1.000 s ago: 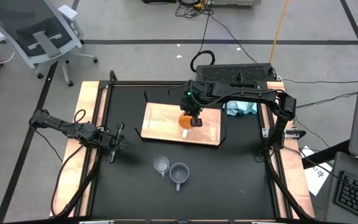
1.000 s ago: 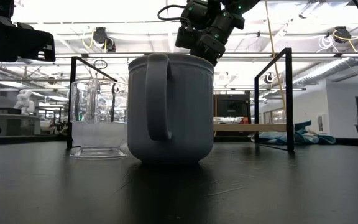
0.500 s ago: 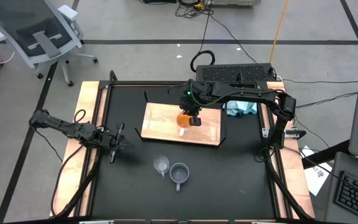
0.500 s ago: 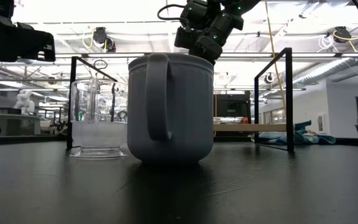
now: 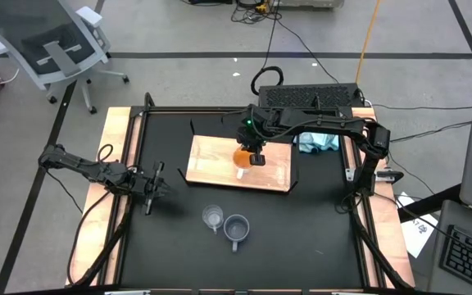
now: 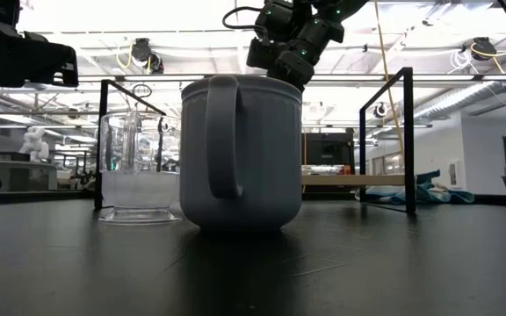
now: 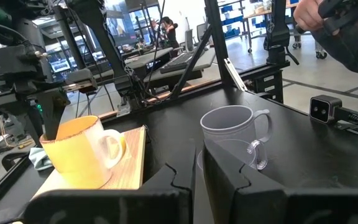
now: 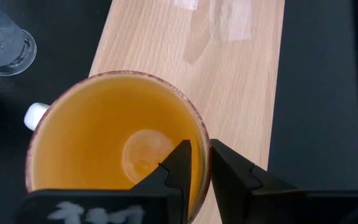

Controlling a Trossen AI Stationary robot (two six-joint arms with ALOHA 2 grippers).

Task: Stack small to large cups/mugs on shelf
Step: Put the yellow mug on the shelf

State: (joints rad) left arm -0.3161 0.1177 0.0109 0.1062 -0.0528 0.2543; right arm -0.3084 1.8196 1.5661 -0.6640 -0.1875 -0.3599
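An orange mug with a white handle (image 5: 242,156) stands upright on the light-wood shelf board (image 5: 211,160); it also shows in the left wrist view (image 7: 79,152). My right gripper (image 5: 252,156) is above it, pointing down, shut on its rim. A blue-grey mug (image 5: 236,229) and a smaller clear glass cup (image 5: 212,217) stand side by side on the black table near its front edge. My left gripper (image 5: 152,188) waits shut and empty at the table's left side. My right gripper (image 8: 201,168) holds the orange mug by its rim (image 8: 205,140), on the side away from the white handle (image 8: 35,113). One finger (image 8: 179,165) is inside the mug and one outside. The fingers come from above, pointing down. The mug is upright, its base at the board.
A light-blue cloth (image 5: 318,143) lies at the board's far right. A black frame's posts (image 6: 407,140) stand around the board. A black box (image 5: 310,97) sits at the table's far edge. A person's hand (image 7: 328,18) shows beyond the table.
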